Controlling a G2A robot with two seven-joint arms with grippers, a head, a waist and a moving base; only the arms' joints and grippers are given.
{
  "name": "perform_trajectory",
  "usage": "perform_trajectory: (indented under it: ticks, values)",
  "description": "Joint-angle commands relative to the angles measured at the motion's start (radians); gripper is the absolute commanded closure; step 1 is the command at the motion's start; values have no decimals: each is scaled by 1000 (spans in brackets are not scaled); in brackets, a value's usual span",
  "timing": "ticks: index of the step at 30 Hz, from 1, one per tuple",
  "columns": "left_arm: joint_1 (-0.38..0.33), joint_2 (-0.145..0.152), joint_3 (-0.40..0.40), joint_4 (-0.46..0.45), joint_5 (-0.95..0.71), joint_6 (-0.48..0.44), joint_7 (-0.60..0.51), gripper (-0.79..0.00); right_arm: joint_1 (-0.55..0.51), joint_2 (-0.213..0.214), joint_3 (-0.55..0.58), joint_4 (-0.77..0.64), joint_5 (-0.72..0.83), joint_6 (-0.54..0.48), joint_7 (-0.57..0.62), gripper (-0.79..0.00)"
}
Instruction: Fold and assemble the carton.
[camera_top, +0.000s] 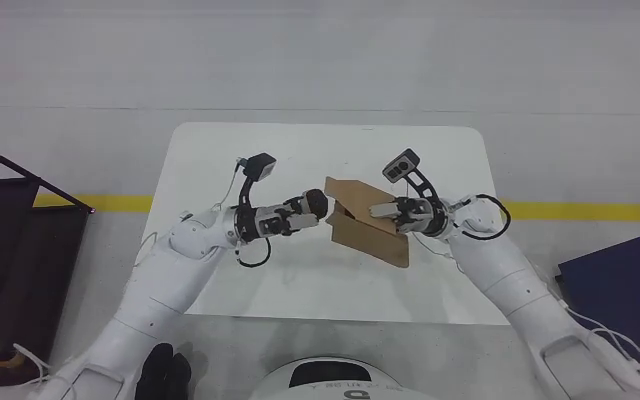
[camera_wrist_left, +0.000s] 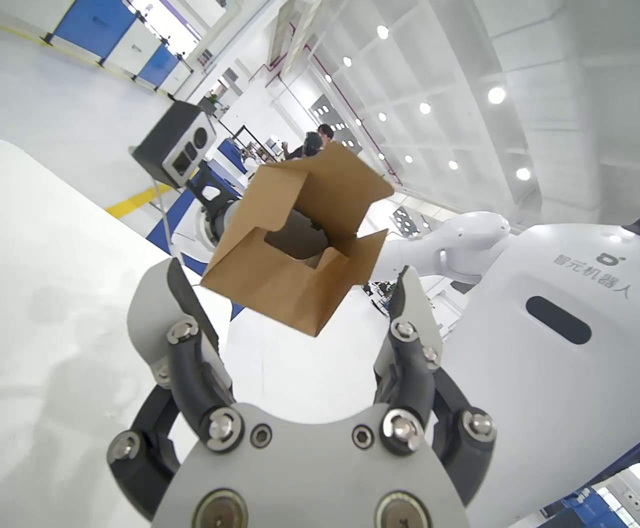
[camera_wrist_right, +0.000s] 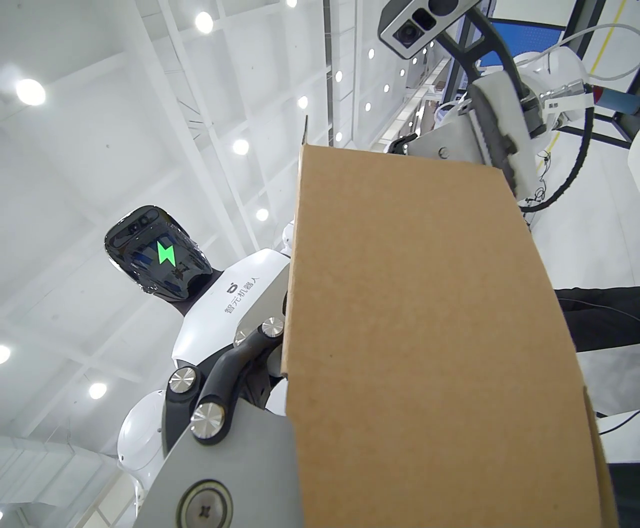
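Note:
A brown carton (camera_top: 366, 222) hangs above the middle of the white table (camera_top: 290, 280), partly opened, with loose flaps. My right gripper (camera_top: 384, 211) is shut on one of its walls from the right; in the right wrist view a flat panel of the carton (camera_wrist_right: 425, 325) covers the fingers. My left gripper (camera_top: 320, 204) sits just left of the carton. The left wrist view has the left gripper (camera_wrist_left: 290, 270) open and empty, facing the open end of the carton (camera_wrist_left: 295, 250) a little ahead. One pad of the left gripper (camera_wrist_right: 492, 125) shows past the carton's far edge.
The table has bare white surface on all sides of the carton. A yellow line (camera_top: 90, 202) runs across the floor beneath the table. Dark equipment (camera_top: 30, 250) stands on the floor at the left and a blue object (camera_top: 610, 270) at the right.

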Motion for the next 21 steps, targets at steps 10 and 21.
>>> perform_trajectory:
  ticks: [10, 21]
  values:
    - [28, 10, -24, -62, 167, -131, 112, -677, 12, -5, 1, 32, -19, 0, 0, 0]
    - [-5, 5, -29, -54, 347, -114, 199, -533, 10, -9, 2, 16, -52, 0, 0, 0]
